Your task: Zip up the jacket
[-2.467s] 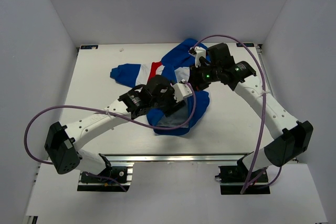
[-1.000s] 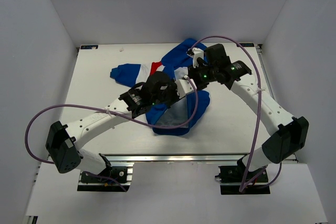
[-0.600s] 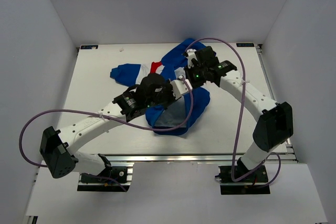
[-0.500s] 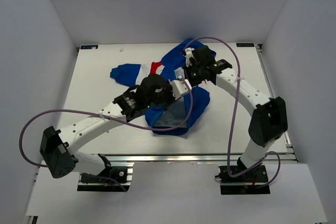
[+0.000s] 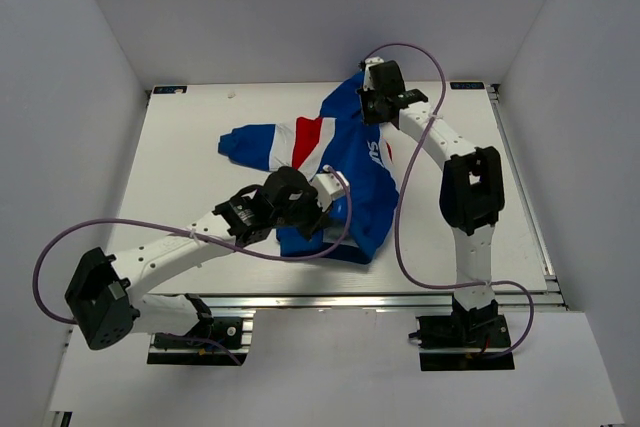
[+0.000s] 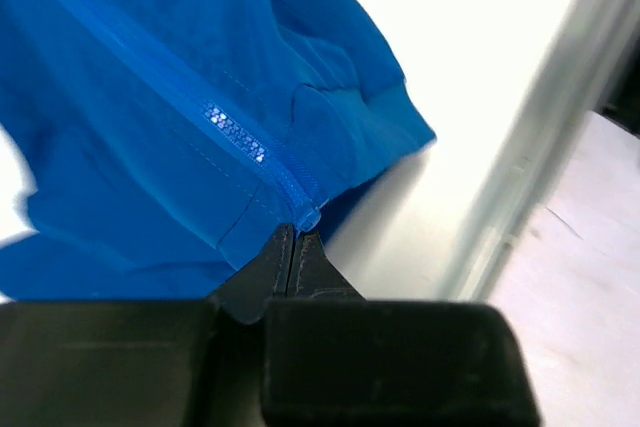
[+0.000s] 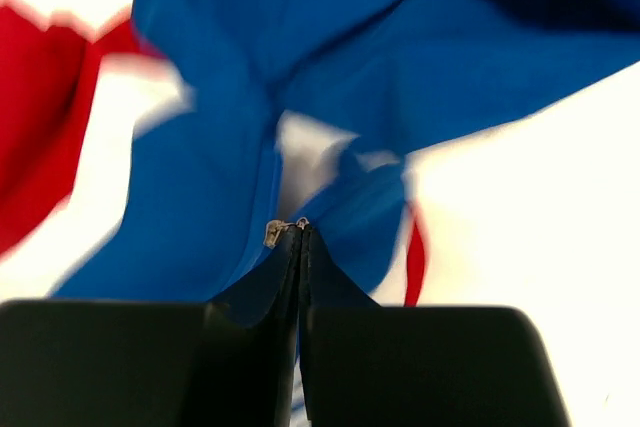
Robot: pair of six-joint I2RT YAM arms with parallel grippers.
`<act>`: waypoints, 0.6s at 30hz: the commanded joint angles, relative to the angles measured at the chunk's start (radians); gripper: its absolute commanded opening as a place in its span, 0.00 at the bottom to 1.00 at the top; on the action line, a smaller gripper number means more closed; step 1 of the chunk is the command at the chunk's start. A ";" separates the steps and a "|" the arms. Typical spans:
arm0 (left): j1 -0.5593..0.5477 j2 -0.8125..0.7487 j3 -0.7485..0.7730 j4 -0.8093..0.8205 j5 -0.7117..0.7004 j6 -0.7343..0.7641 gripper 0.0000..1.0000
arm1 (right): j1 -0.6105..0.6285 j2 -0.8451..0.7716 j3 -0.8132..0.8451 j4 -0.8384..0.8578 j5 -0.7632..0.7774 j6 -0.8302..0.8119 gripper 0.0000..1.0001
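The blue jacket (image 5: 352, 162) with red and white panels lies stretched from the table's near middle to its far edge, front closed. My left gripper (image 5: 323, 197) is at its near hem. In the left wrist view that gripper (image 6: 292, 233) is shut on the bottom end of the zipper (image 6: 232, 133). My right gripper (image 5: 369, 107) is at the jacket's collar end. In the right wrist view it (image 7: 302, 231) is shut on the small metal zipper pull (image 7: 274, 233), with blue, white and red cloth (image 7: 210, 127) behind it.
The white table (image 5: 180, 197) is walled in at the back and on both sides. An aluminium rail (image 5: 340, 299) runs along its near edge and shows close to the hem in the left wrist view (image 6: 530, 147). Purple cables (image 5: 400, 237) loop off both arms.
My right gripper has travelled toward the far edge with the zipper pull. The jacket's front has closed and pulled out long. My left gripper has drawn the hem slightly nearer.
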 commanded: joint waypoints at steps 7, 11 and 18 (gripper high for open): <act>-0.019 0.103 -0.113 -0.043 0.210 -0.207 0.00 | -0.079 0.216 0.311 0.210 0.126 -0.025 0.00; -0.019 0.171 -0.167 -0.021 0.255 -0.260 0.00 | -0.079 0.253 0.336 0.274 0.100 -0.050 0.00; -0.019 0.243 -0.093 -0.113 0.161 -0.294 0.00 | -0.081 0.141 0.233 0.248 -0.143 -0.090 0.29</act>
